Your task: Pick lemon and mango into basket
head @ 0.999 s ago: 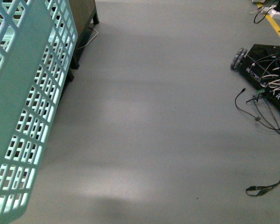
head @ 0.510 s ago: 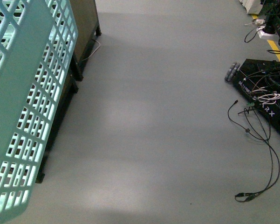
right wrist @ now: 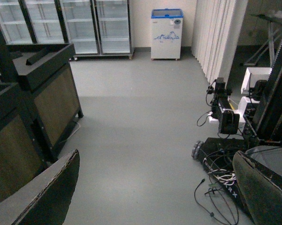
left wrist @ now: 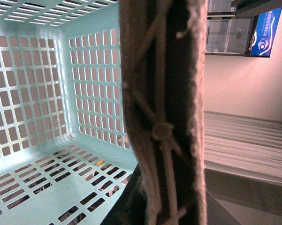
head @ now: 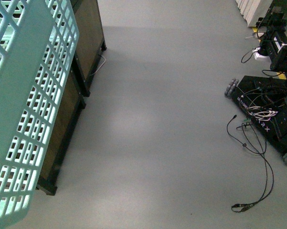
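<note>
The basket is light teal plastic and fills the left edge of the front view, where its lattice wall hangs above the floor. The left wrist view looks into the basket; its slotted floor and walls hold no fruit that I can see. The brown handle, with a white tie knotted on it, runs across the middle of that view. My left gripper is shut on this handle. My right gripper is open over bare grey floor with nothing between its fingers. The lemon and the mango are out of view.
Dark wood-panelled stands sit just beyond the basket and are also seen from the right wrist. A black wheeled base with tangled wires and a loose cable lie at right. Glass-door fridges line the far wall.
In the front view more of the dark stands shows beside the basket. The black base and its cable have slid lower and further left. The basket keeps its place at the left.
</note>
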### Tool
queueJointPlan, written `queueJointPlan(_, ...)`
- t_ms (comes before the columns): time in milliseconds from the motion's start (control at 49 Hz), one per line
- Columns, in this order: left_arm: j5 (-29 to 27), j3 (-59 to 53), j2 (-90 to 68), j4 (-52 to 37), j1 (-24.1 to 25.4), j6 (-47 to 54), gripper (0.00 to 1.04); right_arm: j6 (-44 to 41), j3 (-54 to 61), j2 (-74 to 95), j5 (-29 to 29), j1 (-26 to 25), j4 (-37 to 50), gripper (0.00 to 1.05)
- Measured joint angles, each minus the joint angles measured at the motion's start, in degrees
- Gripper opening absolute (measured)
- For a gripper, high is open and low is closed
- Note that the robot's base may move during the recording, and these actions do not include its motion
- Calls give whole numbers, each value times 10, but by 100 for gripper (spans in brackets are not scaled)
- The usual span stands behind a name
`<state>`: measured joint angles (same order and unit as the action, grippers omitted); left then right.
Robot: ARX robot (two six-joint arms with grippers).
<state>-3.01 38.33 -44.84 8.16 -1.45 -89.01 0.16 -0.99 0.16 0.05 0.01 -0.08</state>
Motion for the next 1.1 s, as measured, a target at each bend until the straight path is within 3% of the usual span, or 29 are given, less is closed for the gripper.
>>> queueJointPlan(1101,0,0,0,1,0,1,6,0,0,0,0,0,0,96)
